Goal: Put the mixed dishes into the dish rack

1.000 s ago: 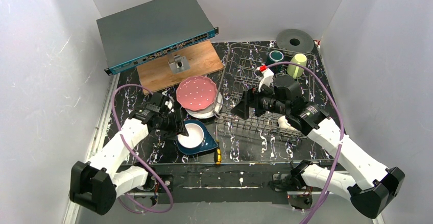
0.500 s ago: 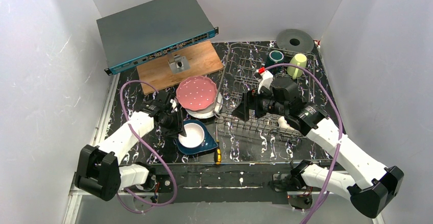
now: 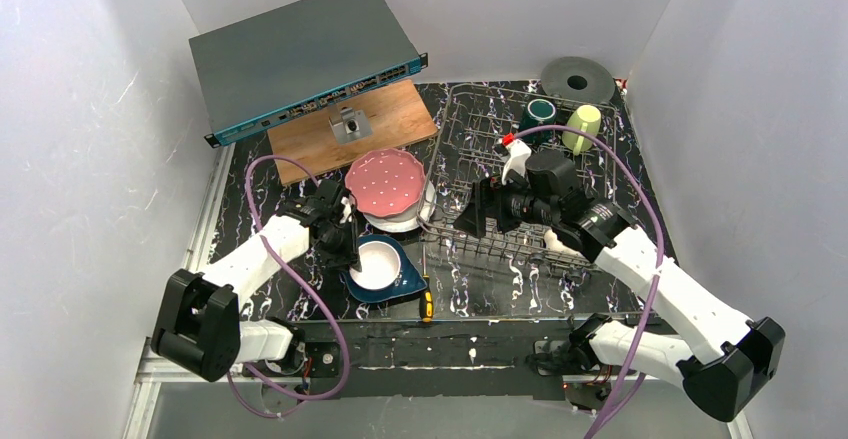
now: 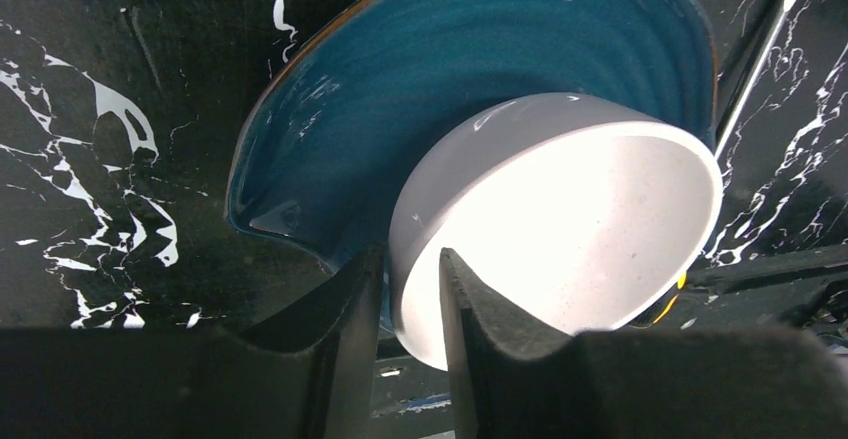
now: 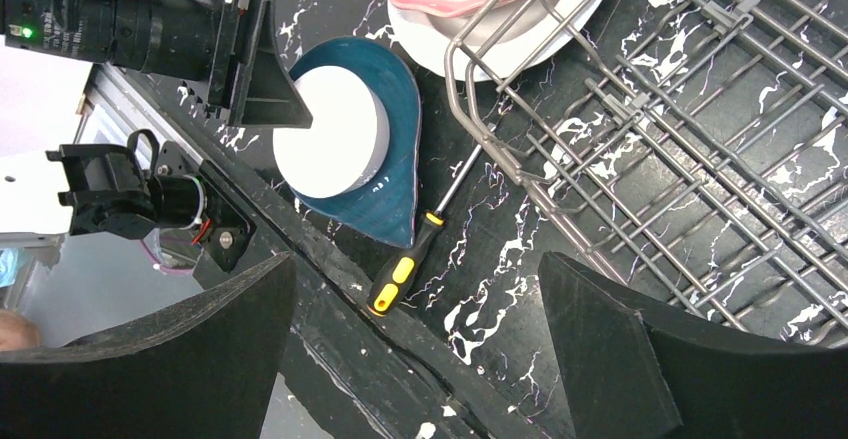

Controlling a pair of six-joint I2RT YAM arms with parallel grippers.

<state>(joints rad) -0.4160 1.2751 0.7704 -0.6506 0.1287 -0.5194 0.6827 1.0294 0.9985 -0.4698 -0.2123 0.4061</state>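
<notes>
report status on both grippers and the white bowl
Left gripper shut on white bowl rim, bowl on dark blue plate. Right gripper open, empty, over dish rack edge. Screwdriver beside plate, not blocking.

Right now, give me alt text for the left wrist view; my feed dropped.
The left gripper pinches the near wall of a white bowl, one finger inside and one outside. The bowl sits on a dark blue plate on a black marbled table, with a screwdriver along the plate's edge at picture right.
</notes>
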